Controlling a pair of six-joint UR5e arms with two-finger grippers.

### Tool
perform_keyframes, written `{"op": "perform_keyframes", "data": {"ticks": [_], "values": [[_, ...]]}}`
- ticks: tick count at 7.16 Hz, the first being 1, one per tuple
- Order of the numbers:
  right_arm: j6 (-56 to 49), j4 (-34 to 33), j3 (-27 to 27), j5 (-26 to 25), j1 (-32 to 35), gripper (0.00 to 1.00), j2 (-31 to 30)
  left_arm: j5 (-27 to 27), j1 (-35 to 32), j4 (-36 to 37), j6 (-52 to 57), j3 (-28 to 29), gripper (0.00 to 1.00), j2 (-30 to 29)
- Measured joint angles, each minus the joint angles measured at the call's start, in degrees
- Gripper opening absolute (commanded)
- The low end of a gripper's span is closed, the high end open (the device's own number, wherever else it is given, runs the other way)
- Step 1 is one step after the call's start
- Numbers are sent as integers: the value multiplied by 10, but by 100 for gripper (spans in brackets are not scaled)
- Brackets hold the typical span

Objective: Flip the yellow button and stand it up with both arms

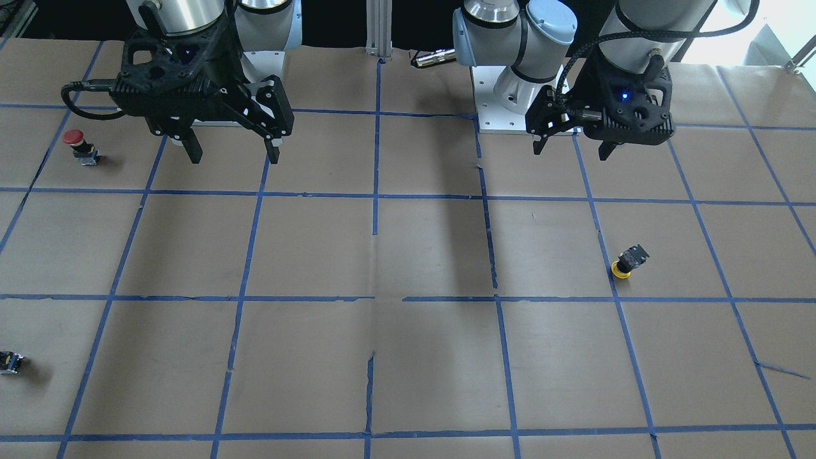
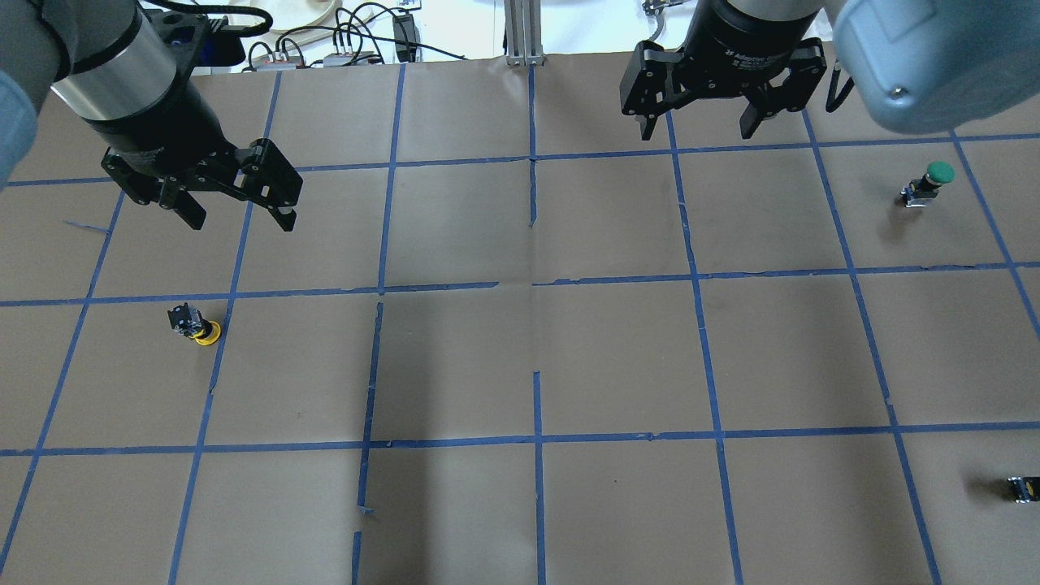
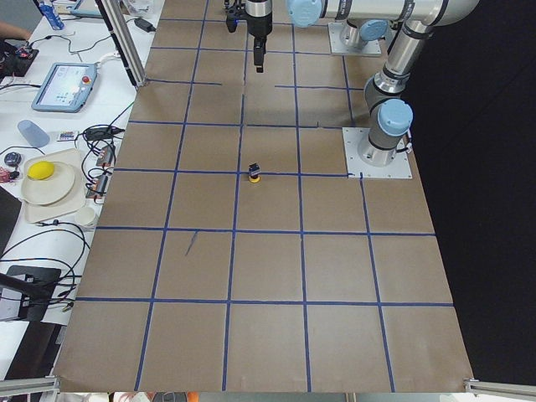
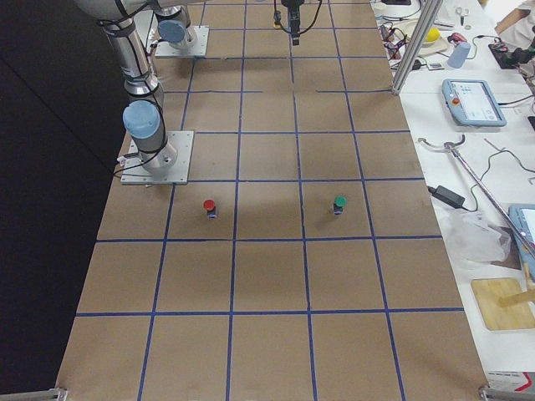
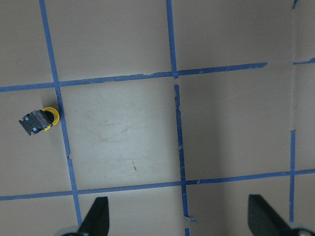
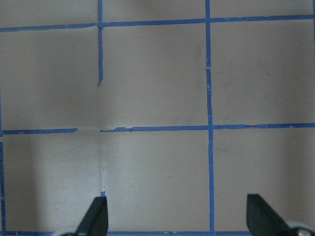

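Note:
The yellow button rests on the brown paper with its yellow cap down and its black body tilted upward. It also shows in the overhead view, the exterior left view and at the left of the left wrist view. My left gripper hangs open and empty above the table, apart from the button and on the robot's side of it; it also shows in the front-facing view. My right gripper is open and empty, high over the table's far half; it also shows in the front-facing view.
A red-capped button stands near the right arm's base. A green-capped button stands at the overhead view's right. The small dark switch block at that view's right edge is the red-capped button, its cap out of frame. Blue tape lines grid the paper.

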Motion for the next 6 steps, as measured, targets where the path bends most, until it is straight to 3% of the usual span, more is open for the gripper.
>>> {"op": "perform_keyframes", "data": {"ticks": [6], "values": [[-9,0,1,10,0,100,2,3,13,3,7,-1,100,-11]]}}
